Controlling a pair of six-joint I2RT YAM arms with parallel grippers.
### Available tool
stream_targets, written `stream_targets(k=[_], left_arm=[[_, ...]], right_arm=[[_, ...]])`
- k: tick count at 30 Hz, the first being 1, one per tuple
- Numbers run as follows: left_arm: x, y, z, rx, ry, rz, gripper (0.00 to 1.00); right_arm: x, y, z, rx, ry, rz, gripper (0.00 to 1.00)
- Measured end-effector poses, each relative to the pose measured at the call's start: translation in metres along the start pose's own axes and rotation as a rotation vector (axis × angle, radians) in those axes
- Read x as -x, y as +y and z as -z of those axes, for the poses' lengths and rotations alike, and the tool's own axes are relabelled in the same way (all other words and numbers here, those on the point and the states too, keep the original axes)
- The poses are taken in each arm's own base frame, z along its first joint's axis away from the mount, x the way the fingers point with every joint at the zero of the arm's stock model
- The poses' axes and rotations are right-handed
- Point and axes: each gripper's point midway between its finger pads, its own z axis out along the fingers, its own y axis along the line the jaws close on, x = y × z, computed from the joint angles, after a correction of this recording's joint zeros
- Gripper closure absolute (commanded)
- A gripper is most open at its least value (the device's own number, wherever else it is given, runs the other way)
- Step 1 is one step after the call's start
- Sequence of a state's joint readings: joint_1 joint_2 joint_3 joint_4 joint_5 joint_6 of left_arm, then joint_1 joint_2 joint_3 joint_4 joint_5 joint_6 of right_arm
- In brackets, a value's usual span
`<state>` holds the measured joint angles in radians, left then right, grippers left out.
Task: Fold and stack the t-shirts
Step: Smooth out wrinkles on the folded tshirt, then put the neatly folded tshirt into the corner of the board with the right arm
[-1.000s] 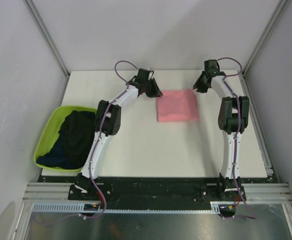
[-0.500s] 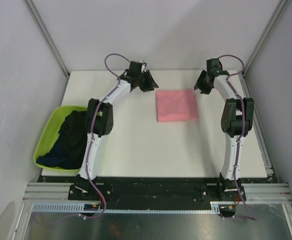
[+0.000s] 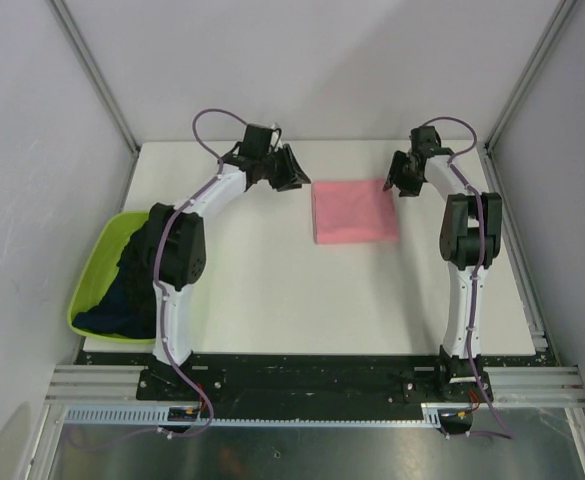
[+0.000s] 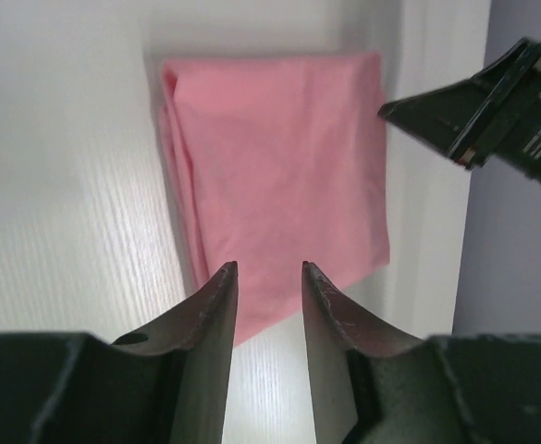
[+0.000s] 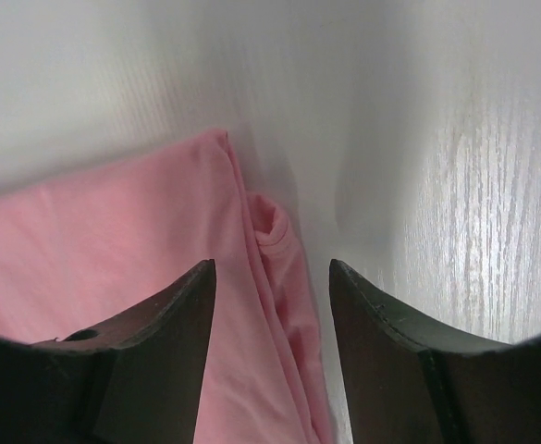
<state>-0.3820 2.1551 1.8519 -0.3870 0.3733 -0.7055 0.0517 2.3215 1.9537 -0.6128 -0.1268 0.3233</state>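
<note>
Well, the folded pink t-shirt [image 3: 354, 211] lies flat, left fingers [image 4: 216, 314] narrowly parted, right fingers [image 5: 173, 314] wider (both empty).

Salmon-pink cloth t-shirt [image 3: 353, 211]: folded flat into a near-square, lying at far centre of white table [image 3: 272, 290]. Dark navy-black cloth t-shirts [image 3: 134, 278]: unfolded, heaped in lime-green plastic tub [image 3: 92, 272], left edge.

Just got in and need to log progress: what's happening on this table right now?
The salmon-pink t-shirt lies folded into a neat rectangle on the white table. The left gripper and right gripper flank it, both open and holding nothing. The dark t-shirts sit bunched, not yet folded, in the lime-green tub at the left edge.
</note>
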Motion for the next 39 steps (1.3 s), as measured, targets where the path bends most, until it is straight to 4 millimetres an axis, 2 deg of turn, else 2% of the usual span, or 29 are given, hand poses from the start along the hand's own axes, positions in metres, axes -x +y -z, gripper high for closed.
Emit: stream_targets(k=[5,10,17,21,22,27,31,39], left_arm=[[-0.018,0.010,0.012,0.026,0.033,0.008,0.62],[-0.028,0.008,0.030,0.031,0.038,0.008,0.62],[-0.038,0.001,0.065,0.018,0.021,-0.024,0.62],[-0.050,0.003,0.082,0.023,0.023,-0.040,0.62],[-0.052,0.004,0.085,0.024,0.023,-0.044,0.62],[-0.057,0.005,0.095,0.029,0.021,-0.056,0.62],[-0.056,0.003,0.100,0.028,0.010,-0.069,0.62],[-0.054,0.002,0.103,0.030,0.002,-0.079,0.62]], right_arm=[[-0.006,-0.002,-0.010,0.013,0.018,0.015,0.44],[-0.006,-0.001,-0.015,0.017,0.020,0.032,0.48],[-0.010,0.008,-0.020,0.000,0.017,0.067,0.73],[-0.009,0.009,-0.021,-0.020,0.009,0.073,0.95],[-0.009,0.011,-0.020,-0.024,0.008,0.080,0.97],[-0.003,0.004,-0.021,-0.078,0.005,0.075,1.00],[0.013,-0.005,-0.023,-0.131,-0.021,0.083,1.00],[0.054,-0.045,-0.028,-0.236,-0.100,0.094,1.00]])
